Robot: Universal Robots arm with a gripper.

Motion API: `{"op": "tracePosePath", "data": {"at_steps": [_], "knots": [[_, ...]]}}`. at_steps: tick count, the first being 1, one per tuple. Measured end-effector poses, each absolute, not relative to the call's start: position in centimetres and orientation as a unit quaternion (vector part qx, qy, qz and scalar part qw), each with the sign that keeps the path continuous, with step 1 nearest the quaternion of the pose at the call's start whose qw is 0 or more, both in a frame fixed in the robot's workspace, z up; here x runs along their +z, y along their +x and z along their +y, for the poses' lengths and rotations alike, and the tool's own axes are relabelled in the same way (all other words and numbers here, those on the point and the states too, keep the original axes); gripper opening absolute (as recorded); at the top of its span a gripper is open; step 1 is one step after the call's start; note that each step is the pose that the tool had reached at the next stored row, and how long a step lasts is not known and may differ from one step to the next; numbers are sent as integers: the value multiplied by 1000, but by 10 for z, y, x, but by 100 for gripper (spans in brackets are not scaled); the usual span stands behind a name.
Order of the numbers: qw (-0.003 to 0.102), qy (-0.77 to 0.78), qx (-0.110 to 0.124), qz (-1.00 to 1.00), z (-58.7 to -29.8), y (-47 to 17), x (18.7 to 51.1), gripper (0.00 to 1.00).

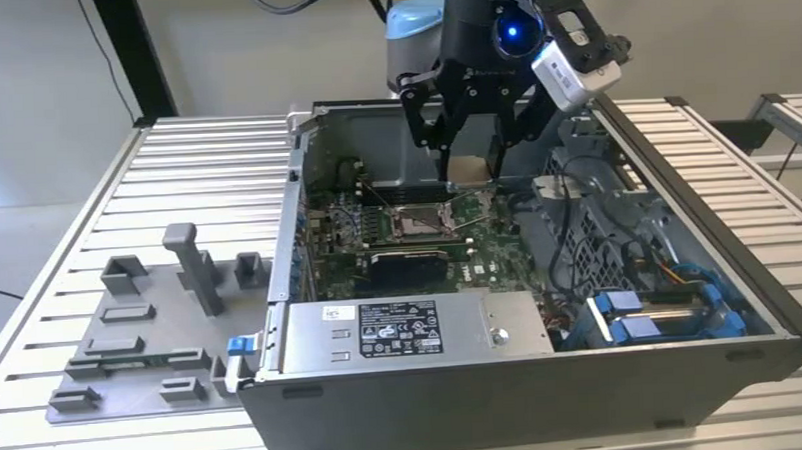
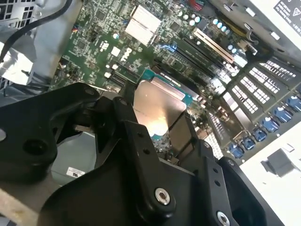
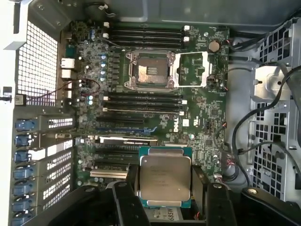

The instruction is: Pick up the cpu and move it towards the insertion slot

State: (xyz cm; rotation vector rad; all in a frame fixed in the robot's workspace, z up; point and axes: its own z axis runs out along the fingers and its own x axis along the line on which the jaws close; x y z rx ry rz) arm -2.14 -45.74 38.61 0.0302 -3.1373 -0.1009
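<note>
My gripper [image 1: 473,160] hangs inside the open computer case, shut on the cpu [image 1: 469,169], whose metal lid shows between the black fingers. In the first wrist view the cpu [image 3: 164,176] is a silvery square with a green edge, gripped on two opposite sides by the fingers [image 3: 129,188]. The insertion slot [image 3: 149,70] lies on the green board some way from the cpu, its metal frame swung open beside it. In the exterior view the insertion slot [image 1: 419,220] sits below and toward the exterior view's left of the gripper. The second wrist view shows the cpu [image 2: 157,106] held above the board.
A grey tray with raised blocks [image 1: 151,324] lies on the slatted table at the exterior view's left. A white-labelled metal box [image 1: 398,330] fills the case's near side. Cables [image 1: 575,229] and blue drive brackets [image 1: 658,311] crowd the right. The case walls [image 1: 294,219] ring the board.
</note>
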Motion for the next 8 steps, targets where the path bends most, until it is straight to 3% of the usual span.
{"op": "tracePosePath", "data": {"at_steps": [8], "knots": [[1,9,-32,-999,-439,-32,382,0]]}}
